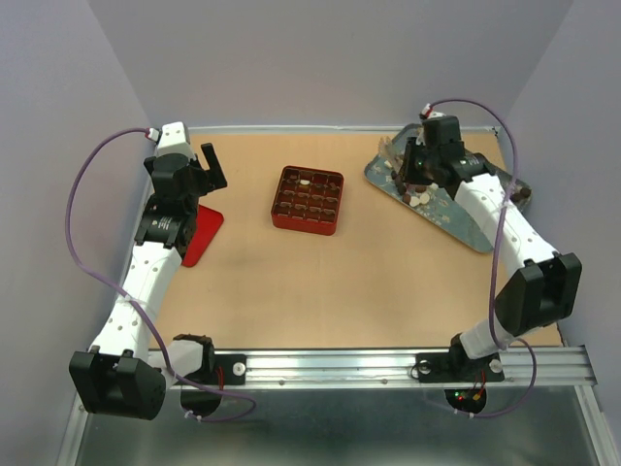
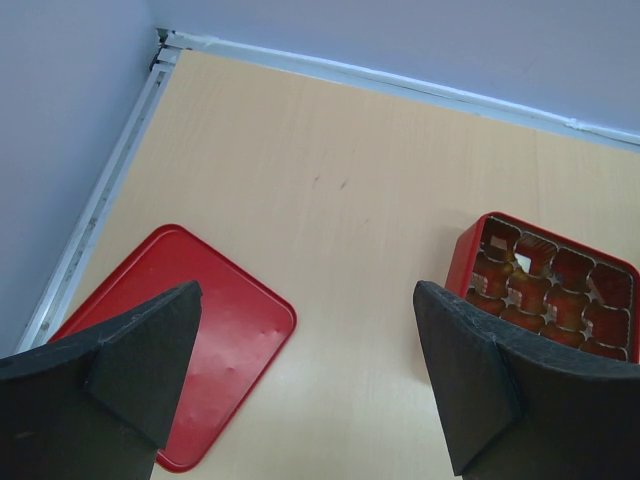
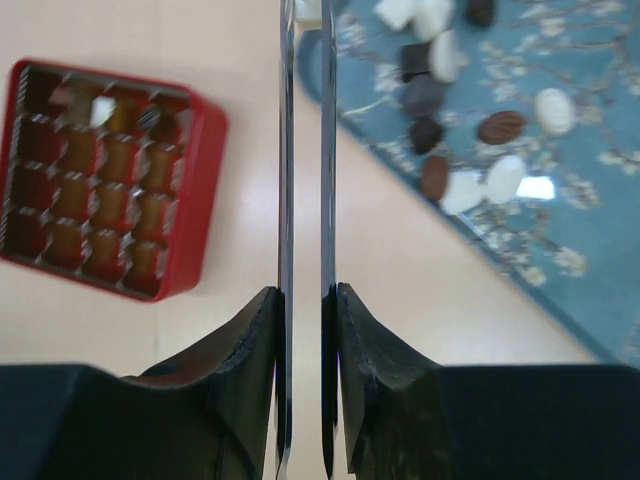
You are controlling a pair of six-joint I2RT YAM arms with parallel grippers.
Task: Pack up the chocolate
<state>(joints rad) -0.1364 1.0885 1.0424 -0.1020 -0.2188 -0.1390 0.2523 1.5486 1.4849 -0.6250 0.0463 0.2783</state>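
Note:
Several small dark brown, reddish brown and cream white chocolate pieces [image 3: 436, 130] lie on a blue flowered tray [image 3: 560, 220] at the back right [image 1: 419, 197]. My right gripper [image 3: 305, 300] is shut on the metal tongs [image 3: 304, 150], whose two blades run up towards the tray's near edge; what is at their tips is cut off. The red gridded box [image 1: 308, 199] stands mid-table, with one white piece [image 3: 101, 110] and one dark piece [image 3: 148, 119] in its cells. My left gripper [image 2: 305, 385] is open and empty, held up left of the box [image 2: 550, 285], near the back end of a red lid [image 2: 215, 335].
The red lid [image 1: 202, 233] lies flat at the left beside my left arm. The purple walls close in the table at the back and sides. A metal rail [image 1: 388, 367] runs along the front edge.

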